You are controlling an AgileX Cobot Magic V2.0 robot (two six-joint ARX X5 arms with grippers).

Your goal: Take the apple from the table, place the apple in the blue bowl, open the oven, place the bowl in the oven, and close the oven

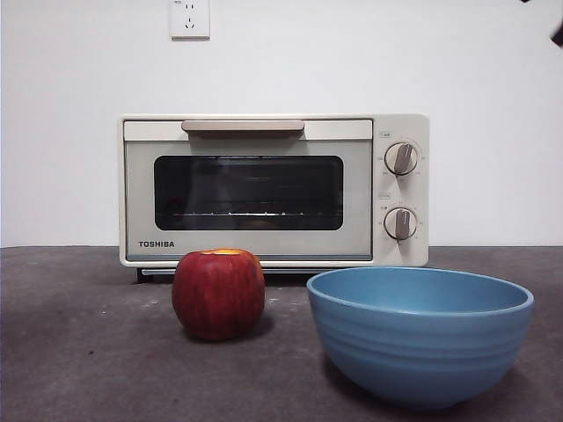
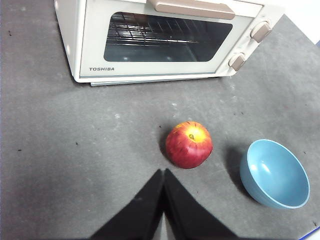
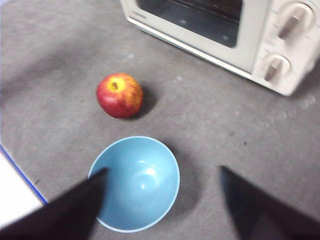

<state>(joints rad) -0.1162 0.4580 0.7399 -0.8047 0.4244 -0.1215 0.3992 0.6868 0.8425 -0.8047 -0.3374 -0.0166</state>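
Observation:
The dark-red apple (image 1: 218, 294) (image 2: 189, 144) (image 3: 119, 95) rests on the grey table (image 1: 79, 352) in front of the oven's left half. To its right and nearer the camera stands the empty blue bowl (image 1: 420, 332) (image 2: 274, 173) (image 3: 135, 182). Behind both, the cream Toshiba oven (image 1: 273, 189) (image 2: 160, 40) (image 3: 235, 35) has its door shut. My left gripper (image 2: 163, 172) hangs shut above the table, short of the apple. High over the bowl, my right gripper (image 3: 162, 172) is open, one jaw above the bowl's rim.
A white wall with a socket (image 1: 189, 18) stands behind the oven. A dark arm tip (image 1: 556, 33) shows at the top right corner of the front view. In the right wrist view a blue-edged table border (image 3: 20, 175) runs close to the bowl.

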